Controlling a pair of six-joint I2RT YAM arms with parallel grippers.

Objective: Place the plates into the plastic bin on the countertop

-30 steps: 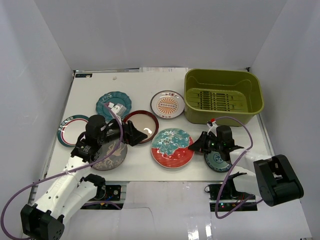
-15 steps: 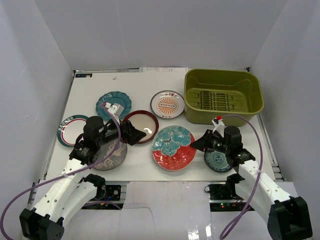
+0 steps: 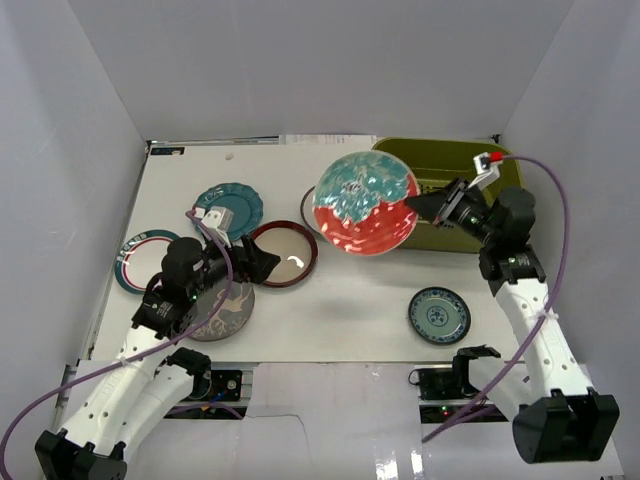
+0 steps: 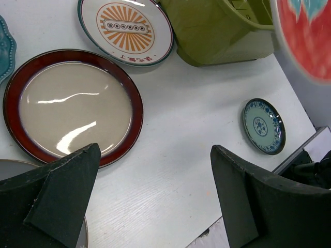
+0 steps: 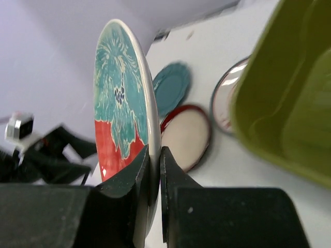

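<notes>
We pinch the red-and-teal plate (image 3: 365,203) in the right gripper (image 5: 154,165), masking the plastic bin's (image 3: 440,146) left wall. Left gripper (image 4: 155,149) gapes wide.

White arms (image 3: 528,318) with black joints (image 3: 183,264), purple cables (image 3: 561,222) and matte black fingers (image 4: 58,196).

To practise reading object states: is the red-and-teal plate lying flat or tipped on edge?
Tipped on edge. The right gripper pinches the red-and-teal plate by its rim, holding it above the countertop.
</notes>
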